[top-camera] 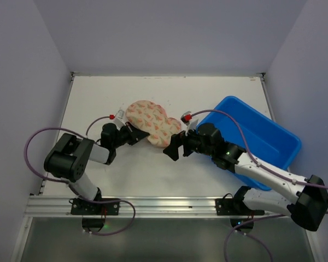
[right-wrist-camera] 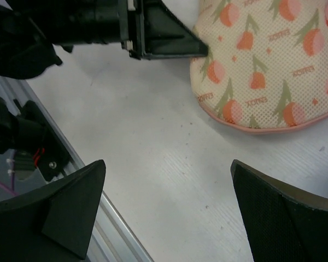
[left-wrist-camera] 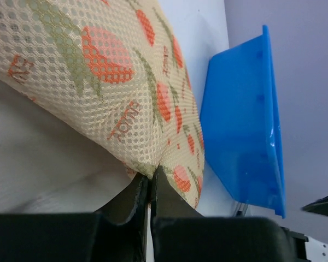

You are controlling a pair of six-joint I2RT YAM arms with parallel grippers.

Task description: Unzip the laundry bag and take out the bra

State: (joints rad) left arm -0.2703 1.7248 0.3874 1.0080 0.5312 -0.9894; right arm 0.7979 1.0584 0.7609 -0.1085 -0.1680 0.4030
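**A:** Where is the bag, and who has it?

**B:** The laundry bag (top-camera: 153, 123) lies flat in the middle of the table (top-camera: 98, 98), between the two arms. Its long axis runs from far-left to near-right in the overhead view. The left gripper (left-wrist-camera: 151, 183) is pinched tight on the bag's near-left edge, with the jaws together and the seam caught between them. I can't tell whether the zip pull is in that pinch.

**A:** And the other arm?

**B:** The right gripper (right-wrist-camera: 168, 169) hangs just off the bag's near-right end with its jaws spread wide, holding nothing. The bag's rounded end lies ahead of it and a little to one side. The blue tub (top-camera: 262, 131) sits partly under that arm.

**A:** Any sign of the bra?

**B:** None. The bag looks closed, so I judge the bra is inside.

**A:** So what does the next move turn on?

**B:** On the edge running along that long axis. The left arm anchors one end and the right arm is the nearer one to the other end, so it would probably work the zip from there.
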